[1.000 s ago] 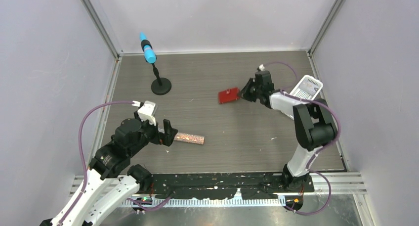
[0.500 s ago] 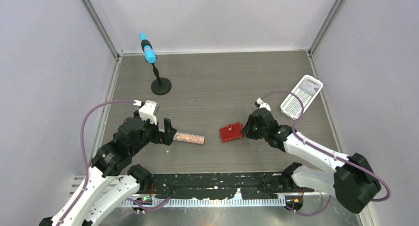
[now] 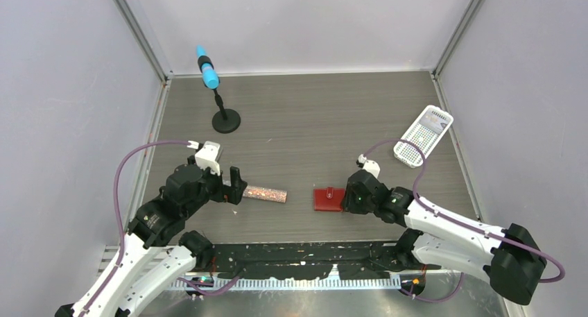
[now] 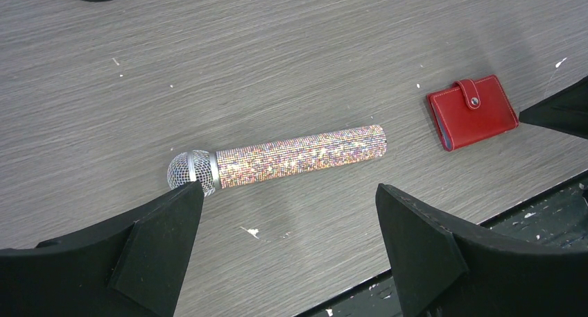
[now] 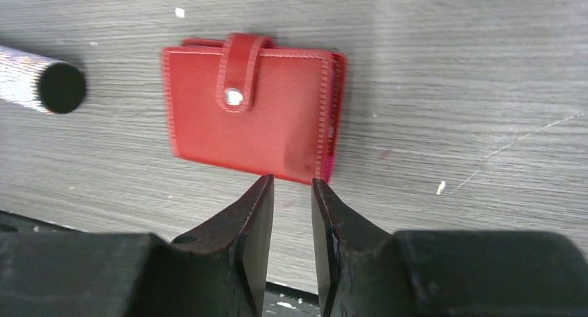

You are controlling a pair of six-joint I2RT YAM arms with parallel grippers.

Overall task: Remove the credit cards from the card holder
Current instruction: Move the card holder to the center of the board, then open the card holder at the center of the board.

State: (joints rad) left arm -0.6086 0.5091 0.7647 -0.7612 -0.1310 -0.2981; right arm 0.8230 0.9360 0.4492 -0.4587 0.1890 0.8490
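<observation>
The small red folding card holder (image 3: 327,198) lay flat and shut on the grey wood-grain surface (image 3: 312,123), close to the near edge and right of centre. Its strap was snapped over the cover, so the inside was hidden. The right gripper (image 5: 292,184) sat at its right edge, jaws released and parted by a narrow slit with nothing between them. Whether the tips touched the leather was hard to tell. The left gripper (image 4: 288,199) hung with jaws spread wide over a glittery pink-brown microphone (image 4: 298,157); the right wrist view showed only its butt end.

Red card holder (image 5: 249,126), glittery pink microphone (image 4: 298,156), white perforated basket (image 3: 424,134), grey wood-grain table (image 3: 312,109)
</observation>
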